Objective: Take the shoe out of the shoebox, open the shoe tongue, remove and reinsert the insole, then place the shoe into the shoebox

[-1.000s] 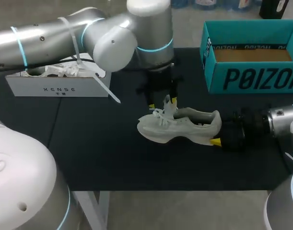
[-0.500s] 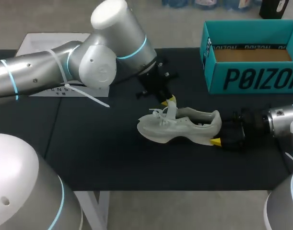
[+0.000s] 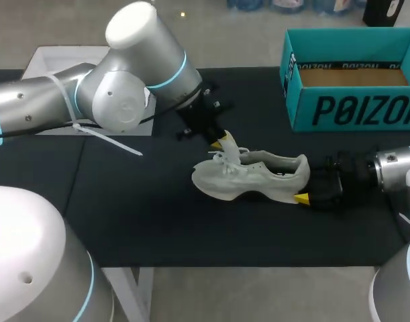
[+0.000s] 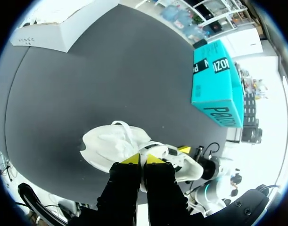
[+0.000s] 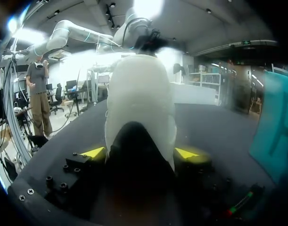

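Observation:
A pale grey-white shoe lies on the black table mat, toe to the left. My left gripper comes down from the back left and is shut on the shoe tongue, which stands pulled up above the laces. In the left wrist view the yellow tips meet on the tongue, with the shoe beneath them. My right gripper is at the heel. Its fingers touch the heel from both sides, as the right wrist view shows around the shoe and right gripper.
The teal shoebox stands open at the back right, also seen as the teal shoebox beyond the shoe. A white box sits at the back left, partly behind my left arm.
My left gripper has shut on the tongue, and the arm has swung left, drawing the tongue up and back. The right arm and the shoe have stayed put.

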{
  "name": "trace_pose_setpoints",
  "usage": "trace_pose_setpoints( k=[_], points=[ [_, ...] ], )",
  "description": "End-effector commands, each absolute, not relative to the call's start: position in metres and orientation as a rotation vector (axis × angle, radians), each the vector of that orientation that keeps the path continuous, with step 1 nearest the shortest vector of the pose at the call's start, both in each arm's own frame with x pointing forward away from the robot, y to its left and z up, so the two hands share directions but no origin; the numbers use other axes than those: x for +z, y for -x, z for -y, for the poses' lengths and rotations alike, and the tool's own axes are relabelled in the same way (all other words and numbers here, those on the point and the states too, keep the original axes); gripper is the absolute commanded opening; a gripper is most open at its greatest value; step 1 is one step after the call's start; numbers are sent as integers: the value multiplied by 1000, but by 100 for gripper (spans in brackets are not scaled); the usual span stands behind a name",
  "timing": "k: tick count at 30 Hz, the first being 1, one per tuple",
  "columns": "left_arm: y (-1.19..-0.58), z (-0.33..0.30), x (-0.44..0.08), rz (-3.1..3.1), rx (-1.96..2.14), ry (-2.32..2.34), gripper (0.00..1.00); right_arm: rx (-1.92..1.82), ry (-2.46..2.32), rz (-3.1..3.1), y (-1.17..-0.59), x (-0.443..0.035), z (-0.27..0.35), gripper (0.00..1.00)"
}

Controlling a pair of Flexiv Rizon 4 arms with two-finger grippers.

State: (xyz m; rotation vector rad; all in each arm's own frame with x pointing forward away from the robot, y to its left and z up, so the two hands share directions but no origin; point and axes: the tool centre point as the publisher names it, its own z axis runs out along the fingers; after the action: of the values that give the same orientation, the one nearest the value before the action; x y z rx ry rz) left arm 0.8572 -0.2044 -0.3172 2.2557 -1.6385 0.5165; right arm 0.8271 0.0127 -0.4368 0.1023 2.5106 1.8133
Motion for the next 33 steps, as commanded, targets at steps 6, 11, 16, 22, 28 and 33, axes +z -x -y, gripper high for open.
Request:
trace_pose_setpoints(
  k=[6, 11, 16, 22, 28, 33],
  points=[
    [-847, 191, -324, 1605, 520, -2224, 0, 1811, -103, -2514, -827, -442, -15, 0],
    [-850, 197, -318, 1653, 513, -2148, 100, 1811, -103, -2514, -827, -442, -15, 0],
    [-857, 203, -293, 1810, 520, -2072, 100, 1811, -103, -2514, -827, -442, -15, 0],
    [-862, 219, -272, 2323, 154, -1634, 100, 1811, -103, -2514, -827, -442, -15, 0],
    [-850, 218, -275, 2590, -82, -1298, 100, 1811, -103, -2514, -827, -442, -15, 0],
    [-850, 218, -275, 2590, -82, -1298, 100, 1811, -103, -2514, -827, -442, -15, 0]
  ],
)
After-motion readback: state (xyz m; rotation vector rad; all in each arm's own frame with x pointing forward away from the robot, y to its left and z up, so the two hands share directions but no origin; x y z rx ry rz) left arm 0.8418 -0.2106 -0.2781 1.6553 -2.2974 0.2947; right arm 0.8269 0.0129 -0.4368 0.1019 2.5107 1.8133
